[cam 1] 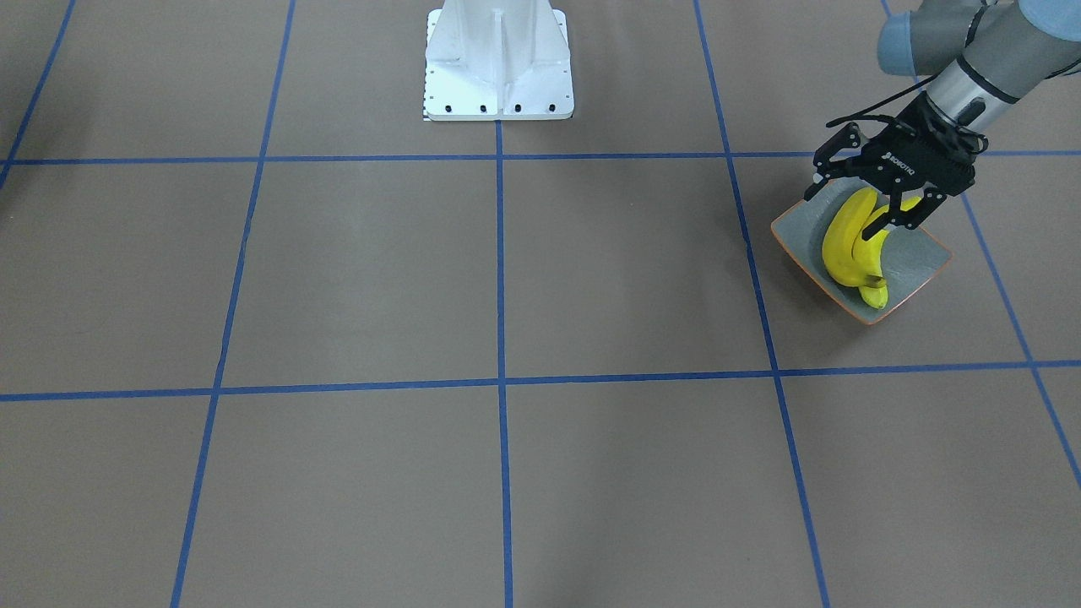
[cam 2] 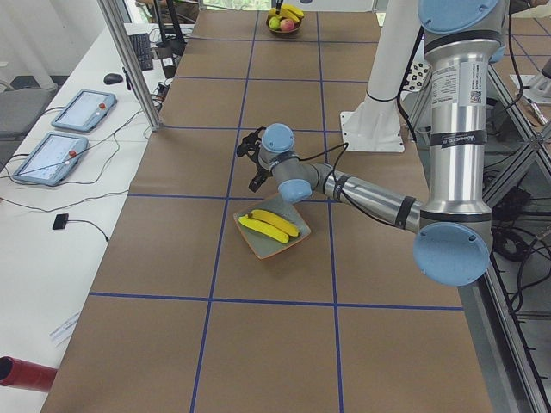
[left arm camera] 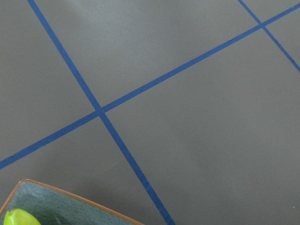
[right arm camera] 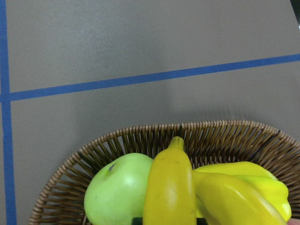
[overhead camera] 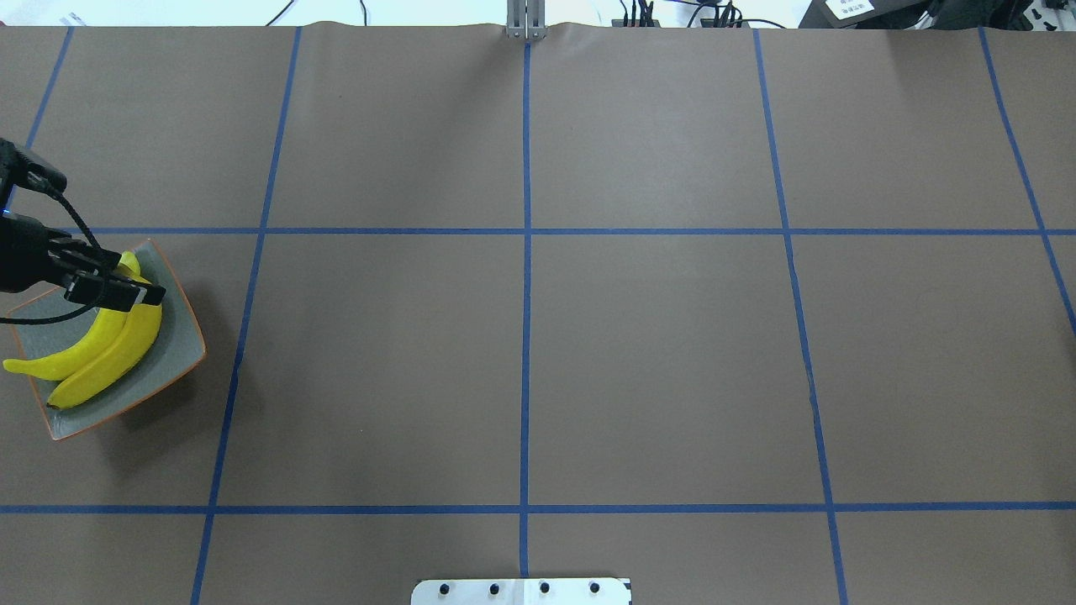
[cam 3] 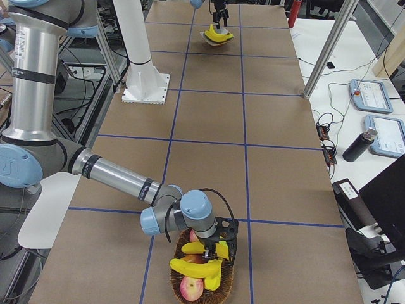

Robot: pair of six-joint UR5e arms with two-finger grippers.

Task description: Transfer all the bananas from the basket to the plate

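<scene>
Two yellow bananas (cam 1: 844, 249) (overhead camera: 109, 344) lie side by side on the grey-green plate (cam 1: 925, 262) (overhead camera: 181, 336) at the table's left end. My left gripper (cam 1: 844, 211) (overhead camera: 126, 286) hovers over their upper ends, open, its fingers spread on either side of the fruit. A plate corner (left arm camera: 47, 201) and a banana tip show in the left wrist view. At the table's other end, the wicker basket (right arm camera: 211, 136) (cam 3: 228, 273) holds more bananas (right arm camera: 171, 187) (cam 3: 196, 269). My right gripper (cam 3: 215, 244) is down in the basket over them; it is shut on a banana.
A green apple (right arm camera: 117, 192) and a red apple (cam 3: 190, 288) share the basket. The white robot base (cam 1: 498, 67) stands at the table's middle edge. Side tables with tablets (cam 2: 52, 155) and metal posts (cam 2: 129, 60) flank the operators' side.
</scene>
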